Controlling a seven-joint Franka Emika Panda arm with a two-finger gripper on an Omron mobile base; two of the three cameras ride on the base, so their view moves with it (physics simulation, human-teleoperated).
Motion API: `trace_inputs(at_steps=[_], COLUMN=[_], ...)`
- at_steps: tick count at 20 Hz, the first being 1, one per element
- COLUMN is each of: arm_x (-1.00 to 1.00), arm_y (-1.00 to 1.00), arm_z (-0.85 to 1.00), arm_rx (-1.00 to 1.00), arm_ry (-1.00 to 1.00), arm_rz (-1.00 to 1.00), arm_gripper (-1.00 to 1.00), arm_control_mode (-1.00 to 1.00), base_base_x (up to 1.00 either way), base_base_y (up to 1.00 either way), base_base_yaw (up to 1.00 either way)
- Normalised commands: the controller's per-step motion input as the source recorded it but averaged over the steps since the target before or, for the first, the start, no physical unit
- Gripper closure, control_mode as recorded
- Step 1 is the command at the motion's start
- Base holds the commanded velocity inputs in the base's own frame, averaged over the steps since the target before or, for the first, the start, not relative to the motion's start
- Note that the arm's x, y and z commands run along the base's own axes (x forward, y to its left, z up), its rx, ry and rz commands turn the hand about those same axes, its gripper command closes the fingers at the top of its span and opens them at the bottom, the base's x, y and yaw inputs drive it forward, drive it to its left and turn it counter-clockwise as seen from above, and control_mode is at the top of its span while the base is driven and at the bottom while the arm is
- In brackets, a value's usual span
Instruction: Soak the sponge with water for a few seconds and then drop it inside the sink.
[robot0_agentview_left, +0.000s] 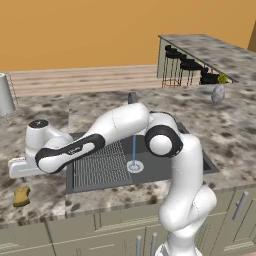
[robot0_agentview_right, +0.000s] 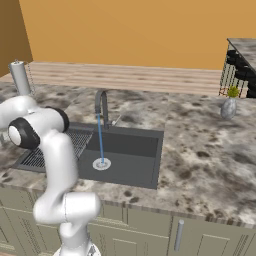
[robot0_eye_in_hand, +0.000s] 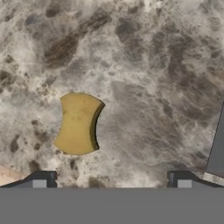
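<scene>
An orange wall (robot0_agentview_right: 130, 30) backs a pale wooden floor (robot0_agentview_right: 130, 77), while a mottled stone worktop (robot0_agentview_right: 200, 150) over grey cabinets (robot0_agentview_right: 150, 235) faces a far-right bar (robot0_agentview_left: 215, 52) with black stools (robot0_agentview_left: 182, 65).

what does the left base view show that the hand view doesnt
Left base view alone: the sink with water running to its drain, the robot's arm stretched left over the counter, bar stools and a small vase behind.

Hand view alone: the open pincer, its fingertips apart above bare stone, gripping nothing.

Both: the yellow sponge lying on the speckled counter left of the sink.
</scene>
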Motion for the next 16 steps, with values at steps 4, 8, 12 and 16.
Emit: trace_inputs(at_steps=[4,8,12,16], arm_x=[0.0,0.0,0.0,0.0], arm_y=[0.37,0.36,0.24,0.04], arm_z=[-0.05,-0.08,-0.06,0.0], arm_rx=[0.0,0.0,0.0,0.0], arm_ry=[0.0,0.0,0.0,0.0], arm_rz=[0.0,0.0,0.0,0.0], arm_gripper=[-1.0,-1.0,-1.0,-1.0], arm_control_mode=[-1.0,-1.0,-1.0,-1.0], base_base_x=[0.0,0.0,0.0,0.0], base_base_y=[0.0,0.0,0.0,0.0], base_base_yaw=[0.0,0.0,0.0,0.0])
